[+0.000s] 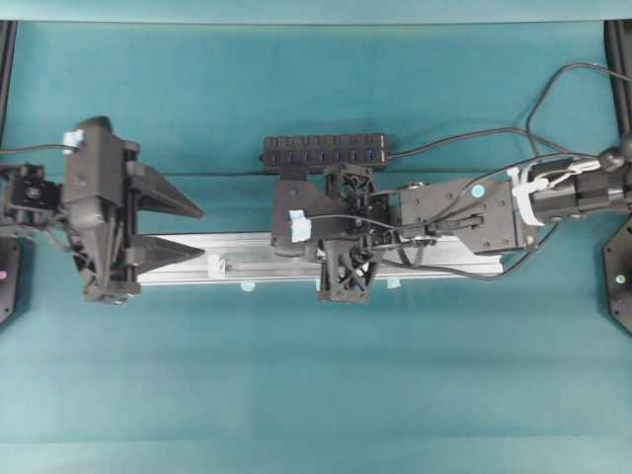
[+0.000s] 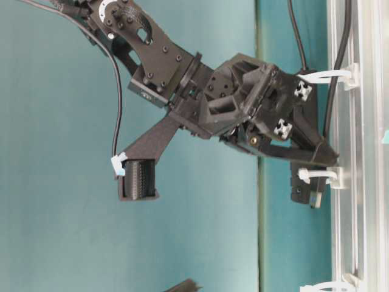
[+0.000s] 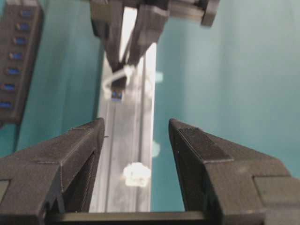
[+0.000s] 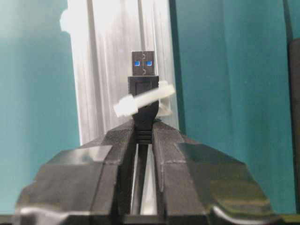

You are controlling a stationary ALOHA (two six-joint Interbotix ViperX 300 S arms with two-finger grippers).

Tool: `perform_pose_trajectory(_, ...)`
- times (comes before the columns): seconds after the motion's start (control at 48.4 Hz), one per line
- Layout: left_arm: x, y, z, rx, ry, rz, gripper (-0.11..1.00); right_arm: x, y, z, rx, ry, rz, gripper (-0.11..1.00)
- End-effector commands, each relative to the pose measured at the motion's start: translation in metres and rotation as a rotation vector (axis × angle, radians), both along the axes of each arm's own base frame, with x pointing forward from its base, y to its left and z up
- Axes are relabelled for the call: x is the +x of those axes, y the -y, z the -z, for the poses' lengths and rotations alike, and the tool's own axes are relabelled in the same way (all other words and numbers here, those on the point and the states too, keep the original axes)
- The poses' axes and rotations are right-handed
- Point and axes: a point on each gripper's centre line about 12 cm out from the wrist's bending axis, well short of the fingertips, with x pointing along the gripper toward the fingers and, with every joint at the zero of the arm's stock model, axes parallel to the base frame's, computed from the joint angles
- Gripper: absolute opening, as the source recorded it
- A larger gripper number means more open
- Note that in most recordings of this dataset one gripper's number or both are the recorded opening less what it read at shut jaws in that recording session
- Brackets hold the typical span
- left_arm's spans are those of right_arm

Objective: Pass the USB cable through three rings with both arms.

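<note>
My right gripper [image 4: 144, 125] is shut on the USB cable just behind its black plug [image 4: 144, 63]. The plug's silver tip pokes through the middle ring [image 4: 125, 106] on the rail. From table level the plug [image 2: 313, 196] hangs just past that ring [image 2: 317, 175], and the cable [image 2: 329, 115] runs back through the ring behind it [image 2: 328, 76]. My left gripper [image 3: 136, 129] is open over the rail, facing the plug [image 3: 117, 95], with the nearest ring [image 3: 137, 173] below its jaws. Seen from overhead, the left gripper [image 1: 202, 234] stands just left of that ring [image 1: 214, 265].
The long silver rail [image 1: 444, 259] lies across the teal table. A black multi-port hub [image 1: 324, 153] sits just behind it, its cord trailing right. The right wrist camera block [image 1: 296, 217] covers the middle ring from overhead. Small pale-blue tabs [image 1: 247, 286] mark the rail's front edge.
</note>
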Motion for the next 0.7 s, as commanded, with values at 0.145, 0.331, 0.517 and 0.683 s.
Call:
perform_pose_trajectory(0.145,0.019,-0.002,0.005,0.000,-0.029,-0.004,0.59,0.011,0.002,-0.015,-0.007,0.062,-0.007,-0.07)
perform_pose_trajectory(0.331,0.034,-0.006,0.026,0.001,-0.095,-0.009,0.59,0.012,0.001,-0.015,-0.006,0.074,-0.009,-0.07)
perform_pose_trajectory(0.517,0.052,-0.009,0.045,0.001,-0.140,-0.010,0.59,0.011,0.001,-0.015,-0.005,0.073,-0.008,-0.07)
perform_pose_trajectory(0.683,0.062,-0.012,0.064,0.003,-0.171,-0.014,0.59,0.009,-0.002,-0.014,-0.003,0.070,-0.012,-0.07)
